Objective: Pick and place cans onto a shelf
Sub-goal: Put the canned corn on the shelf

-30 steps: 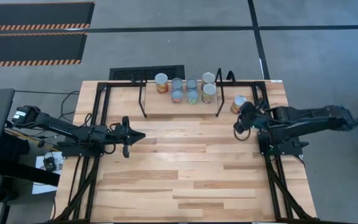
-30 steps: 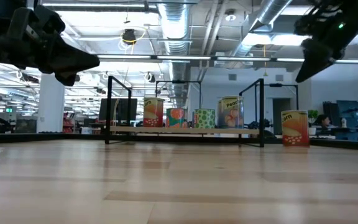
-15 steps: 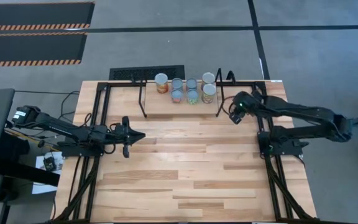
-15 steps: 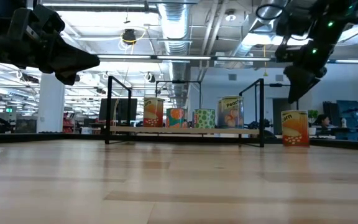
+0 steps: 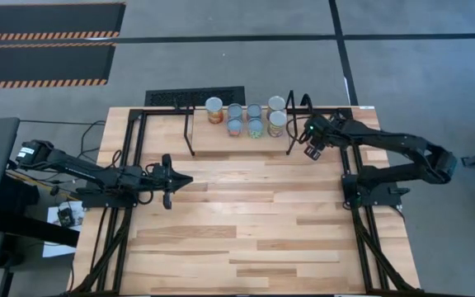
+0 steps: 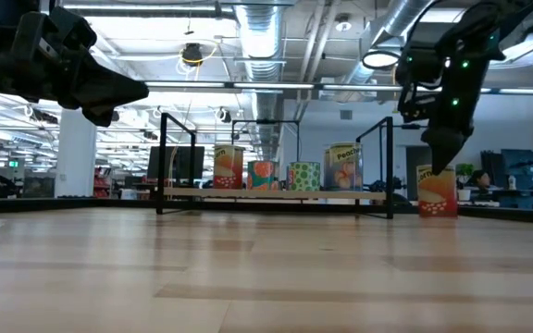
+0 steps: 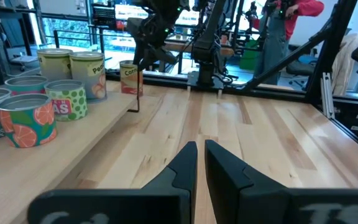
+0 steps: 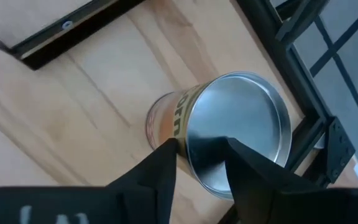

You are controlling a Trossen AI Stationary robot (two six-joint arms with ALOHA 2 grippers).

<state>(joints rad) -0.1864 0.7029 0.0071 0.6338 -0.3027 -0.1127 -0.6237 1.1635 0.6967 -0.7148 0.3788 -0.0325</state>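
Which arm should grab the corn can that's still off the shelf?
Right. The right gripper hangs open directly above the corn can; the left gripper sits shut far across the table.

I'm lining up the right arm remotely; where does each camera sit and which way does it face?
High: overhead, straight down; both arms, shelf.
Low: tabletop level, facing the shelf; right gripper above the corn can.
Left wrist: past the shut left gripper across the table.
Right wrist: down onto the corn can.
Shared: the corn can appears in low and both wrist views.
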